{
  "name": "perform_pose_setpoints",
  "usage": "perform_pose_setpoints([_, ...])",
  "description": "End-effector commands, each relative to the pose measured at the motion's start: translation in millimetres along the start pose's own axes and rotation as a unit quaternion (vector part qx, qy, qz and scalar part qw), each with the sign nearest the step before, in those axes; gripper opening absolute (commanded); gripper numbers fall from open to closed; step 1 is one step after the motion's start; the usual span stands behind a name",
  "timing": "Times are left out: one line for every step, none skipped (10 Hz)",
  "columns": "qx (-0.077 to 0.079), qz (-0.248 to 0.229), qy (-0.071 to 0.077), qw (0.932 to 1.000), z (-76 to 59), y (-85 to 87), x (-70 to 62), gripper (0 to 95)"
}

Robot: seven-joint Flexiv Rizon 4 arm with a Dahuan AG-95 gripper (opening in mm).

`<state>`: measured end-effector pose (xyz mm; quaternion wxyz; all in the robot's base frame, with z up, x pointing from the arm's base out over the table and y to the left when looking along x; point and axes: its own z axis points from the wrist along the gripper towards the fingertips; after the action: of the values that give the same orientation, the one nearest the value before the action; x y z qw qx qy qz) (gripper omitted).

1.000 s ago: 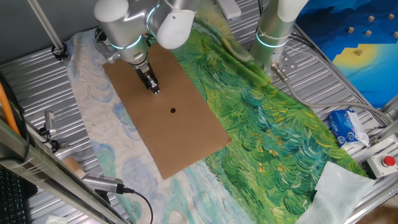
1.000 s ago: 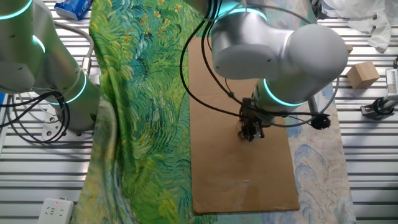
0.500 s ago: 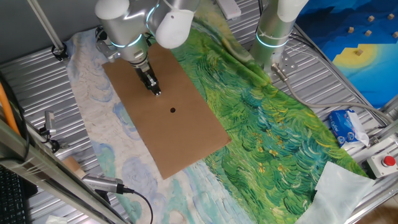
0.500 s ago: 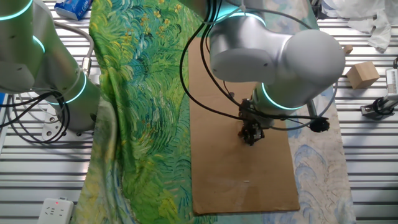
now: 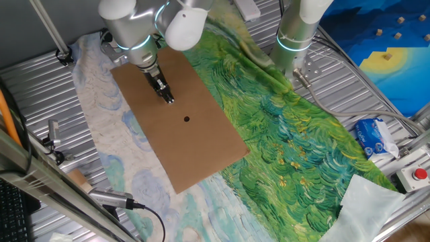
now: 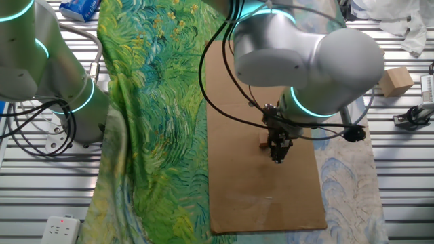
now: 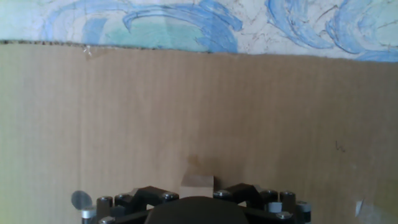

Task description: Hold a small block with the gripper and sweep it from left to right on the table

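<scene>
A tiny tan small block (image 7: 197,184), plain-faced and about as wide as the claw tip, sits loose below the wide-open jaws of the black gripper (image 5: 168,99), resting on the brown cardboard (image 5: 201,144) just short of its black dot (image 5: 186,119). Beyond the cardboard's edge lies the pale-blue swirled cloth (image 7: 205,25). A green cloth (image 5: 289,134) covers the ribbed grey table (image 6: 380,210) alongside; a larger wooden chunk (image 6: 395,80) sits well apart.
</scene>
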<state>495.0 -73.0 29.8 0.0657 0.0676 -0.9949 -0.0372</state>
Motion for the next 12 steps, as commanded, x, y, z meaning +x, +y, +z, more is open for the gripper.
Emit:
perform_pose_setpoints([0.0, 0.003, 0.0, 1.0, -4.0, 0.6, 0.9, 95.0])
perform_pose_setpoints([0.001, 0.005, 0.0, 1.0, -4.3, 0.7, 1.0, 95.0])
perform_pose_setpoints([0.0, 0.013, 0.001, 0.9999, -3.7, 1.0, 0.2, 57.0])
perform_pose_setpoints([0.0, 0.023, 0.001, 0.9997, -3.4, 1.3, -0.6, 19.0])
perform_pose_setpoints([0.0, 0.026, 0.001, 0.9997, -3.3, 1.4, -0.6, 0.0])
perform_pose_setpoints([0.0, 0.03, 0.001, 0.9996, -3.6, 1.3, -0.7, 0.0])
perform_pose_setpoints([-0.001, 0.03, 0.001, 0.9996, -3.9, 1.1, -1.3, 0.0])
perform_pose_setpoints([-0.002, 0.029, 0.001, 0.9996, -7.2, 0.6, -3.3, 0.0])
perform_pose_setpoints([0.002, 0.025, 0.005, 0.9997, -16.5, 0.0, -8.0, 0.0])
perform_pose_setpoints([0.003, 0.021, 0.007, 0.9997, -20.2, -0.3, -10.4, 0.0])
perform_pose_setpoints([0.002, 0.005, 0.005, 1.0, -24.0, -1.2, -14.4, 57.0])
perform_pose_setpoints([0.001, 0.001, 0.004, 1.0, -25.3, -1.6, -16.0, 57.0])
